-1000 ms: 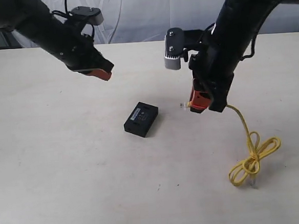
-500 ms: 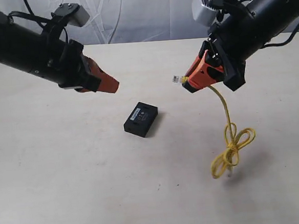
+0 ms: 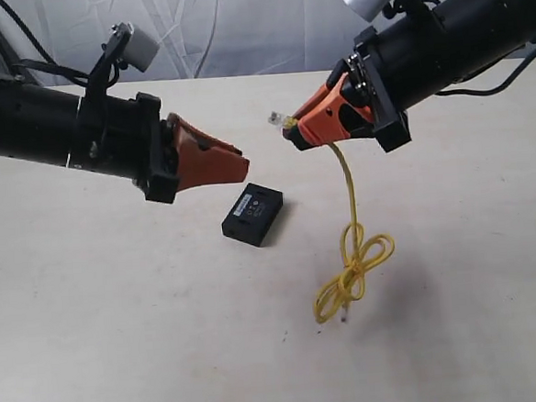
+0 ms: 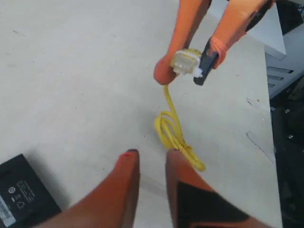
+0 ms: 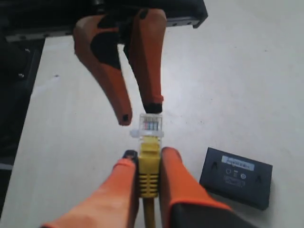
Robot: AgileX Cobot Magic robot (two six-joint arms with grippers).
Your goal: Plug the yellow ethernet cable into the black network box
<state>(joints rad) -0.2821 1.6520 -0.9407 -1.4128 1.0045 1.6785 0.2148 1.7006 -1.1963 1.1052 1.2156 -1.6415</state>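
Two grippers now meet nose to nose high over the table near the black network box [image 3: 252, 213]; a second ago they stood well apart. The right gripper [image 3: 293, 133] stays clenched on the yellow ethernet cable [image 3: 349, 204] just behind its plug [image 3: 275, 120]; the looped bundle [image 3: 351, 269], earlier on the table [image 3: 92, 314], dangles beside the box; the left gripper [image 3: 244, 168] has parted its jaws, empty, facing the plug; likely a regrasp before plugging; the box is unmoved.

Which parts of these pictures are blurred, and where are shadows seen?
Exterior view: sharp, soft light, faint shadows beside the black network box and under the hanging yellow ethernet cable. Left wrist view: left hand blurred in the foreground. Right wrist view: plug sharp, right hand softer.
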